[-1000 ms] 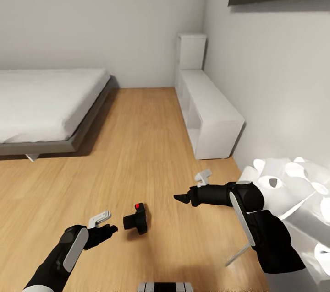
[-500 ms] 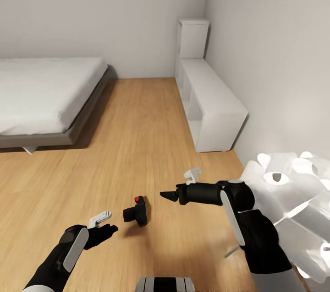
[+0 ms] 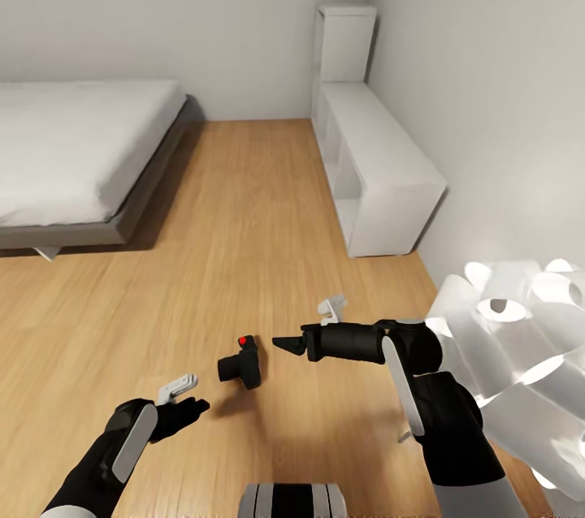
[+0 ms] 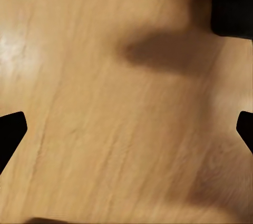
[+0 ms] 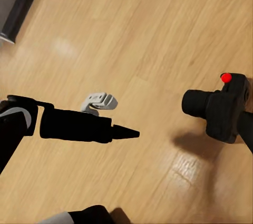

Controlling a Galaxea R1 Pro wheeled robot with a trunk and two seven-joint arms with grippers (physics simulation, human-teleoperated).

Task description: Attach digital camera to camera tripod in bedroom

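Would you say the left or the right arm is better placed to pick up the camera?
Probably the right: the right gripper points at the camera from close by, while the left gripper sits lower and farther off.

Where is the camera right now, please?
In the head view the camera is up above the wood floor, low in the middle, between the left hand and the right hand, neither touching it.

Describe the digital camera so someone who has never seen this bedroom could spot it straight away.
Start from the grey-framed bed at the left and the white cube shelves along the right wall; between them runs light wood floor. Near the robot, low between the left gripper and right gripper, is the digital camera: small, black and chunky, lens protruding, with a red button on top.
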